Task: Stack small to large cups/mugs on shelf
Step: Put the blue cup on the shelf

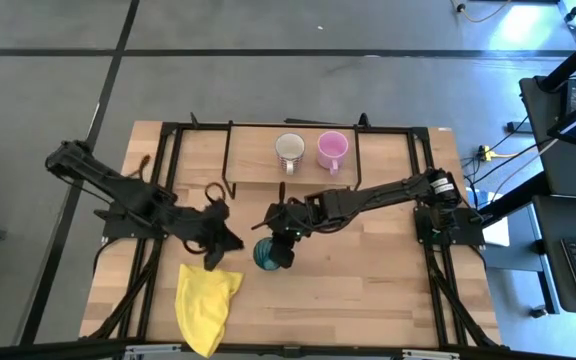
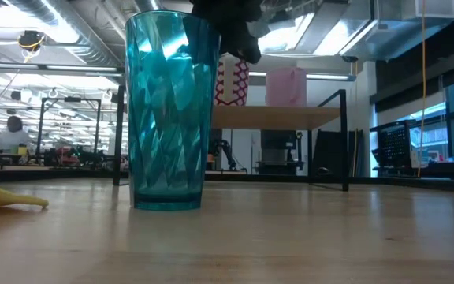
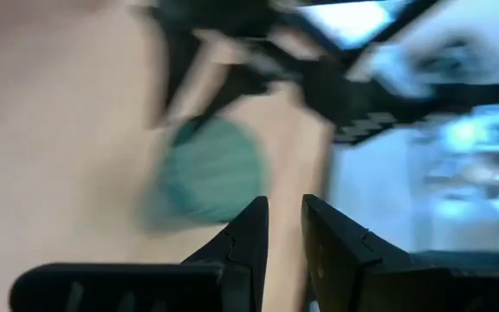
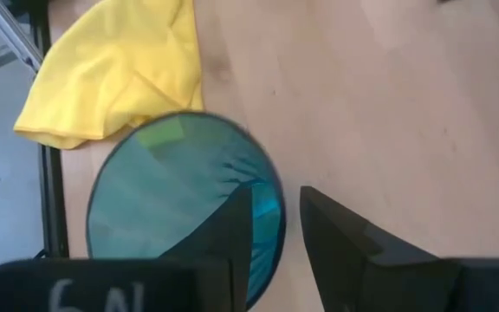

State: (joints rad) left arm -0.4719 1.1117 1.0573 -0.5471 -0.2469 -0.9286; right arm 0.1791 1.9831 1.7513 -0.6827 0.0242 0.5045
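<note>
The dark teal cup [image 1: 266, 256] stands upright on its base on the table [image 2: 168, 110], and my right gripper [image 1: 284, 240] is partly open at its rim. The white mug [image 1: 289, 150] and the pink mug [image 1: 331, 150] stand side by side on the shelf board [image 1: 368, 160] at the far side. They also show in the low view, the white mug [image 2: 231, 83] and the pink mug [image 2: 286, 85]. My left gripper [image 1: 224, 240] hovers just left of the cup, above the yellow cloth [image 1: 206, 300], partly open and empty. The cup shows blurred ahead of it in the left wrist view [image 3: 210, 169]. My right gripper is partly open at the teal cup's rim [image 4: 277, 208] on the side toward the table's right edge. One finger [image 4: 230, 227] is inside the cup and the other [image 4: 340, 236] outside. The fingers come from above, pointing down. The cup stands upright with its base on the table.
The yellow cloth lies crumpled near the table's front edge, left of the cup [image 4: 115, 69]. The black wire frame of the shelf [image 1: 230, 150] rises at the far side, and its posts show in the low view [image 2: 344, 142].
</note>
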